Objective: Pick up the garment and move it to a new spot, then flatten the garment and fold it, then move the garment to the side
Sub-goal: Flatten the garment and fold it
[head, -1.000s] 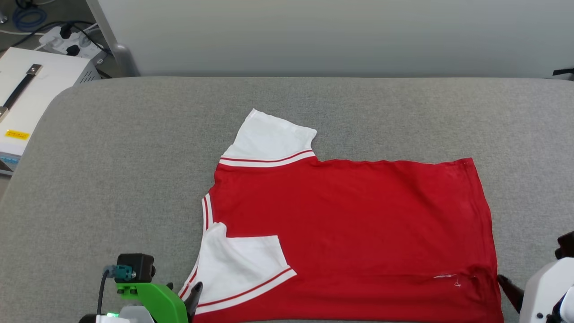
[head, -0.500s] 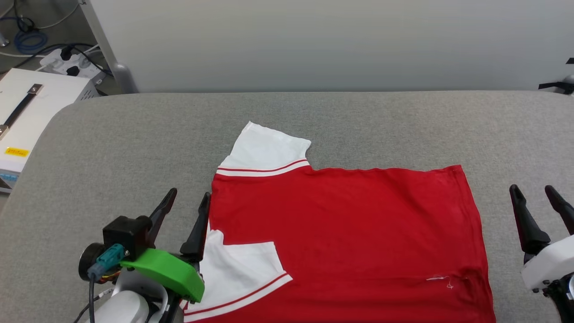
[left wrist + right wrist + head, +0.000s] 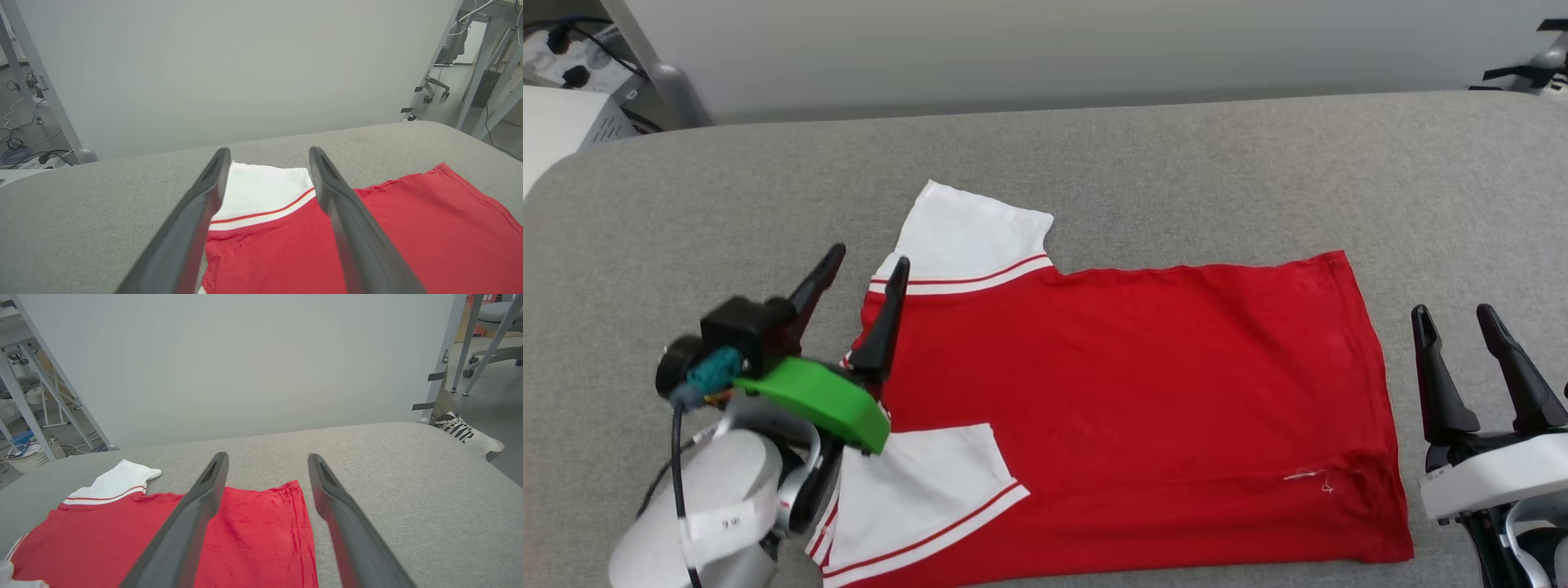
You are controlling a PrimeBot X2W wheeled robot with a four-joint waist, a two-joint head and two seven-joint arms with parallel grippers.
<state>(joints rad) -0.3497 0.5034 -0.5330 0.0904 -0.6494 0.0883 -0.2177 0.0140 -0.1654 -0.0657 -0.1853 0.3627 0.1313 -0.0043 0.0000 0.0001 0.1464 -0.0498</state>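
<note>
The grey padded surface (image 3: 1094,155) is being covered at its middle by the garment (image 3: 1143,384), which is lying flat with the near sleeve folded onto the red body. The left gripper (image 3: 870,256) is being held wide open and empty over the collar edge. The right gripper (image 3: 1454,310), equally spread, is being held just beside the hem. A sneaker (image 3: 470,435) is being shown by the right wrist view, and a loose white thread (image 3: 1311,478) by the head view.

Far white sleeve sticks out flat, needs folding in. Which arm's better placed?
Left, likely. The open left pincer hovers at the collar end of the garment, by the far sleeve; the open right pincer sits past the hem, opposite end.
</note>
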